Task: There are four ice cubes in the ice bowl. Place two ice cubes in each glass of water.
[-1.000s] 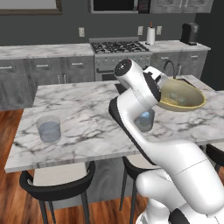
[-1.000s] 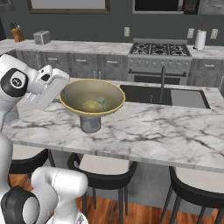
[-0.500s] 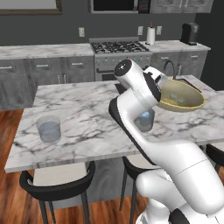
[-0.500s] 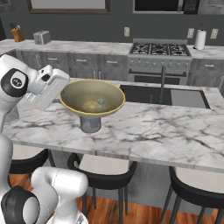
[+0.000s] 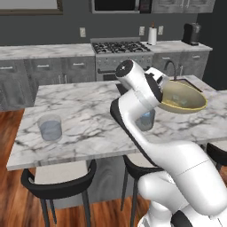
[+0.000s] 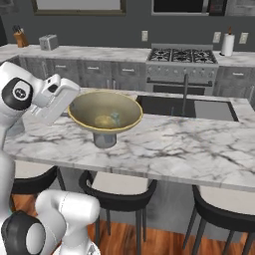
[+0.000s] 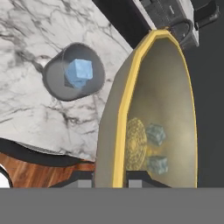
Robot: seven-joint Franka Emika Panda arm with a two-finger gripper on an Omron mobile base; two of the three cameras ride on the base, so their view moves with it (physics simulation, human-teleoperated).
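The gripper (image 7: pixel 110 178) holds the ice bowl (image 7: pixel 131 87) by its rim: in the hand view the 2 dark fingertips (image 7: pixel 83 180) sit on either side of the yellow edge at the bottom of the picture, 1 outside the wall and 1 inside, clamped on it. The bowl (image 6: pixel 104 110) is lifted off the marble island counter (image 6: pixel 179 144) and hangs in the air above a glass of water (image 6: pixel 105 140), which stands on the counter right under its foot in the right base view. In the left base view the bowl (image 5: pixel 182 97) juts out to the right of the arm's wrist, and the same glass (image 5: pixel 145 119) shows partly behind the arm below it.

Inside the bowl 2 ice cubes (image 7: pixel 155 134) lie close together near the centre ring of the floor, beyond the inner fingertip and not touching it. In the hand view the glass (image 7: pixel 73 77) lies to the left of the bowl's outer wall, seen from above, with at least 1 pale-blue cube (image 7: pixel 78 72) in its water.

The second glass (image 5: pixel 49 128) stands well apart, near the left end of the counter.
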